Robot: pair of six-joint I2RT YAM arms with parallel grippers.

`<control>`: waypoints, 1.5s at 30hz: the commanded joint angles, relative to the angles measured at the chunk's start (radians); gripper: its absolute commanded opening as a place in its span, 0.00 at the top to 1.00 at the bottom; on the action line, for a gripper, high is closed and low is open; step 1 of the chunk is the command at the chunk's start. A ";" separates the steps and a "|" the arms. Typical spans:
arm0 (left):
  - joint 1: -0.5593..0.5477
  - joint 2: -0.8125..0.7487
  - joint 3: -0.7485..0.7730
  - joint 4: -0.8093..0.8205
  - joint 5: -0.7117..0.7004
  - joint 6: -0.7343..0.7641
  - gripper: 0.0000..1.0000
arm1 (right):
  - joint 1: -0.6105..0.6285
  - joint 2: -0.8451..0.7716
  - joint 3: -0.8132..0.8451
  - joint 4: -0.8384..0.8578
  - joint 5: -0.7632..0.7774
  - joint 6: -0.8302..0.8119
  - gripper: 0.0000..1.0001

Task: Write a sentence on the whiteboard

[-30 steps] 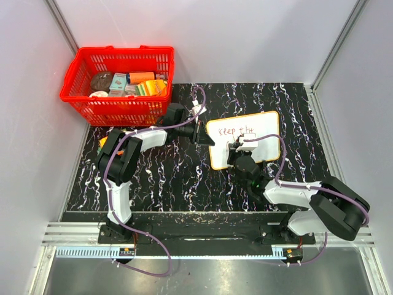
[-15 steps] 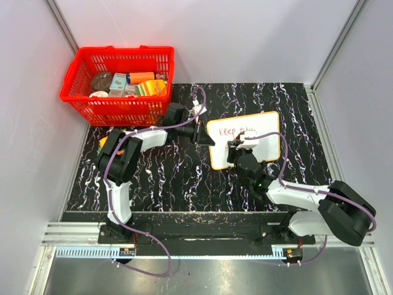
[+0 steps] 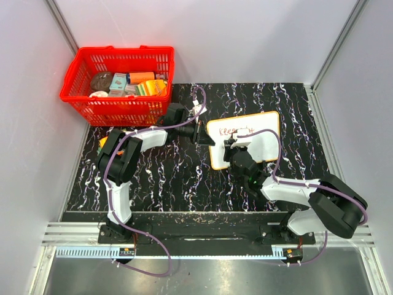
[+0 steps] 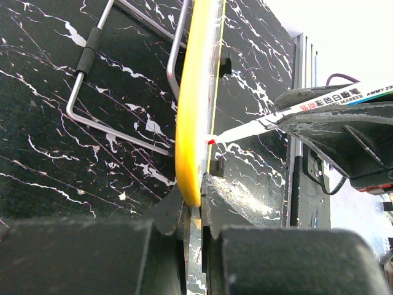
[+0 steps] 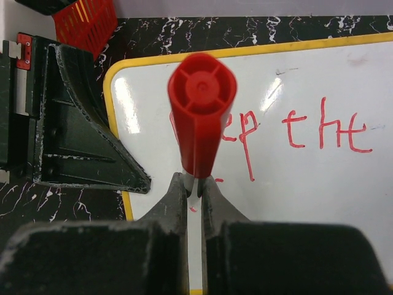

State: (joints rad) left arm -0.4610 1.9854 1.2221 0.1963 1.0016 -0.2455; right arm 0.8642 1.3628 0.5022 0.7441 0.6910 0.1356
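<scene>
Black right pincer [image 5: 193, 187]: clenched on one red-capped marker [image 5: 201, 117], whose cap end faces the wrist camera.
Black left pincer [image 4: 195, 212]: grasping the whiteboard [image 4: 191, 110] by its yellow rim at the left edge; this view shows the board edge-on.
Marker tip: red, touching the white face near that held edge.
Red sentence [image 5: 295, 129]: one line of two words, "keep the"; the marker hides part of the first word.
Board count and place: one, lying right of centre on the table [image 3: 166, 178], with a pincer at its left edge and another at its near-left part.
Writing room: the white face below and right of the words is unwritten but for small red strokes by the marker.
Thin wire loop [image 4: 90, 50]: one, on the side of the board away from the marker.
Red basket [image 3: 116, 110]: one, in the far left corner, holding packets, well apart from the board.
Edges: dark table shows between the board and the near edge; walls stand left, far and right.
</scene>
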 commanded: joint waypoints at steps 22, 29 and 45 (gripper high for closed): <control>-0.028 0.062 -0.030 -0.112 -0.103 0.150 1.00 | -0.031 -0.079 0.012 -0.022 0.082 -0.036 1.00; -0.028 0.062 -0.030 -0.112 -0.103 0.150 1.00 | -0.033 -0.143 -0.014 -0.031 0.080 -0.034 1.00; -0.030 0.062 -0.032 -0.112 -0.103 0.150 1.00 | -0.080 -0.082 -0.014 -0.038 0.041 0.024 1.00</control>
State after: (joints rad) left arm -0.4618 1.9854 1.2224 0.1963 1.0019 -0.2432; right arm 0.7990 1.2655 0.4858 0.6964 0.7422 0.1333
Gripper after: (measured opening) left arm 0.079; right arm 0.066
